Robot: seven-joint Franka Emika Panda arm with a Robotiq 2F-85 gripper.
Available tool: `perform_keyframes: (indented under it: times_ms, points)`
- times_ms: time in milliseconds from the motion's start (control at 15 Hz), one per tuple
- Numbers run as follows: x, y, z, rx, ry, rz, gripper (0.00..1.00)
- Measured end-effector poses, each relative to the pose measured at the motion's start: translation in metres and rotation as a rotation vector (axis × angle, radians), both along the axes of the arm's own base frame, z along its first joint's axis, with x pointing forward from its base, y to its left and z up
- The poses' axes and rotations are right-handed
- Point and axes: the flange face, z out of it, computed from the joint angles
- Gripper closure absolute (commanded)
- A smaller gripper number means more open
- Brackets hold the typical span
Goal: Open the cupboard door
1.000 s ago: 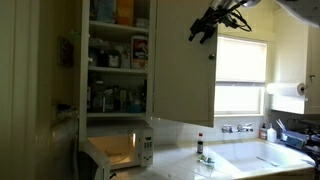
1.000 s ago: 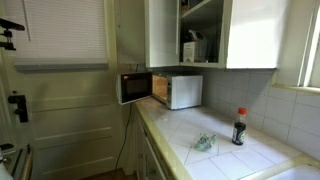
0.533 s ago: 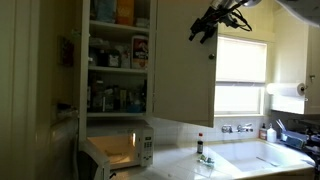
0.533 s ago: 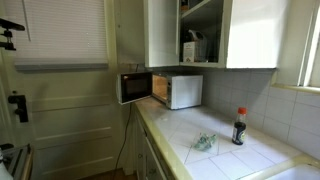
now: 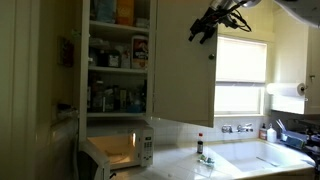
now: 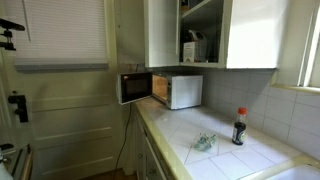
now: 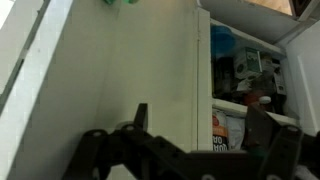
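Note:
The cupboard door is a tall cream-white panel. It stands swung open in front of the window, with the stocked shelves showing to its left. My gripper is high up in front of the door's face. In the wrist view the door fills the left side and its edge runs between my two fingers. The gripper is open and holds nothing. Shelves with packets and jars lie just past the door edge. A small knob is visible on the door in an exterior view. The gripper is out of view in the exterior view from the counter's end.
A microwave with its door open stands under the cupboard; it also shows in an exterior view. A dark bottle with a red cap and a small green item are on the tiled counter. A sink lies below the bright window.

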Motion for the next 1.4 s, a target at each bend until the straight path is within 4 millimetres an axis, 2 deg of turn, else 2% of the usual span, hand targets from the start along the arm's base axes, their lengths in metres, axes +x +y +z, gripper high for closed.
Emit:
perform_keyframes:
  times_ms: [467,733,933,1133,1400]
  points:
    - [0.005,0.021,-0.008,-0.037,0.038,0.146,0.00]
    - [0.014,0.046,-0.023,-0.036,0.088,0.343,0.00]
    - [0.014,0.068,-0.036,-0.040,0.158,0.486,0.00]
    - [-0.004,0.086,-0.039,-0.105,0.222,0.571,0.00]
    - [-0.060,0.107,-0.006,-0.261,0.164,0.559,0.00]
